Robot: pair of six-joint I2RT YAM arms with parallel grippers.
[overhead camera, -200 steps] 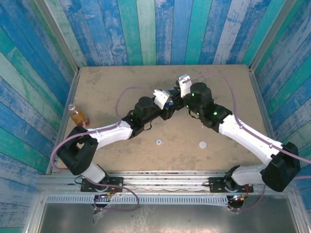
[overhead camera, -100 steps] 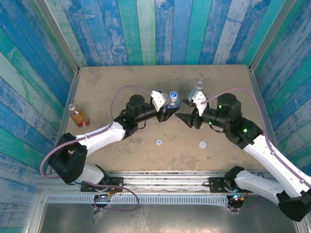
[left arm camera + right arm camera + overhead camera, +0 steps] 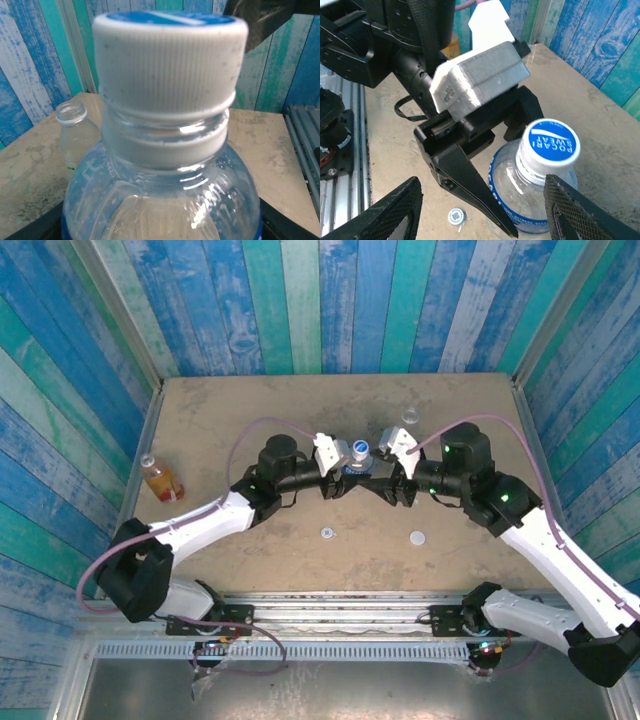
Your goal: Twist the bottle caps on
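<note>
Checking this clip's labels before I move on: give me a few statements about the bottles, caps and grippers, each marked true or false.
1. The left gripper grips the blue-label bottle. True.
2. That bottle's neck is bare. False: a blue-topped cap sits on it.
3. The right gripper is clamped on that cap. False: its fingers stand open, clear of it.
4. Two loose caps lie on the table. True.
5. The orange bottle lies on its side mid-table. False: it stands upright at the table's left edge.
</note>
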